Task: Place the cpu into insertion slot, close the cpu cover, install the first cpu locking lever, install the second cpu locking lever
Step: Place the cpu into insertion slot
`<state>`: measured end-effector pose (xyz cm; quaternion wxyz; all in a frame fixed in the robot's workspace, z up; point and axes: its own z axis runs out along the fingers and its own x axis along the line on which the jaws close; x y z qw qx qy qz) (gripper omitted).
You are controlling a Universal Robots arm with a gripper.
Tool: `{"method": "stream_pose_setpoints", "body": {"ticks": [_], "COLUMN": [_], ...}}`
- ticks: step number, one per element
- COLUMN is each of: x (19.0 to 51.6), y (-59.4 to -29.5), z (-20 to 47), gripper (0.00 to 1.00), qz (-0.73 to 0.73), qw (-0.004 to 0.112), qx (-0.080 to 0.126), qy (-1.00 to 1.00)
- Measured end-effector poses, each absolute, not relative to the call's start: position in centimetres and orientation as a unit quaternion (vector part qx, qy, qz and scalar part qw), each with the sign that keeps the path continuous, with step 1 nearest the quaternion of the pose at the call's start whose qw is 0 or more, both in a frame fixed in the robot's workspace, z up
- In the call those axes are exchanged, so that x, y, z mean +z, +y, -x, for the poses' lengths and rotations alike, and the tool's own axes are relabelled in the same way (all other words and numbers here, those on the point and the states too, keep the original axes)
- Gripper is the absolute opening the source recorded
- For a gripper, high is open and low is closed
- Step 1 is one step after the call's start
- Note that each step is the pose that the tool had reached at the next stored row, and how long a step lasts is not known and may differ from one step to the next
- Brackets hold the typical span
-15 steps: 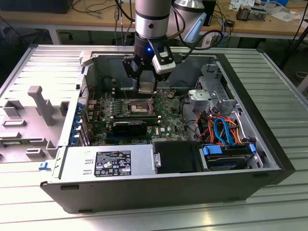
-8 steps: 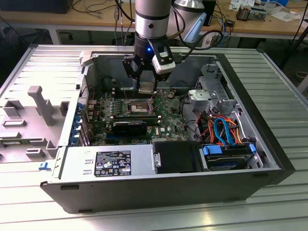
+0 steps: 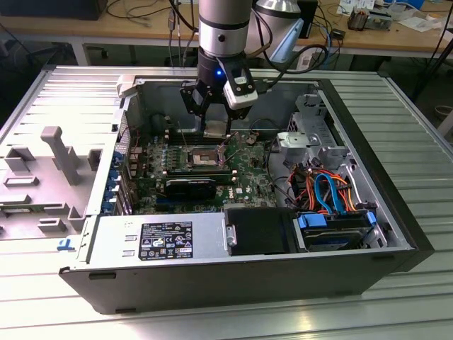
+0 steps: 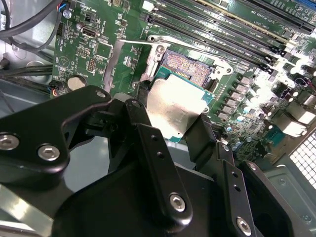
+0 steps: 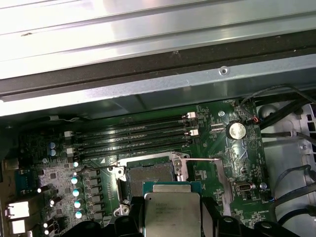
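While hovering above the slot (image 5: 148,178), the fingers (image 4: 201,133) are gripping the cpu (image 4: 177,106). The slot is sitting uncovered.

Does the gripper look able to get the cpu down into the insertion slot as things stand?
Probably yes: the gripper holds the cpu close above the insertion slot, the cpu cover stands swung open, and nothing lies across it.

Silver arm (image 3: 224,25), black screw-studded end effector (image 3: 216,126)
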<state>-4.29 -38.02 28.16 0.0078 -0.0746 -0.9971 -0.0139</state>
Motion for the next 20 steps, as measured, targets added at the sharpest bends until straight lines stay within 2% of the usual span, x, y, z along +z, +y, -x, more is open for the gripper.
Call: {"method": "stream_pose_setpoints", "body": {"ticks": [20], "x": [28.13], "y": [-38.02], "z": [4.29], "gripper": [0.54], "qz": [0.127], "qw": [0.007], "qx": [-0.014], "qy": [-0.992]}}
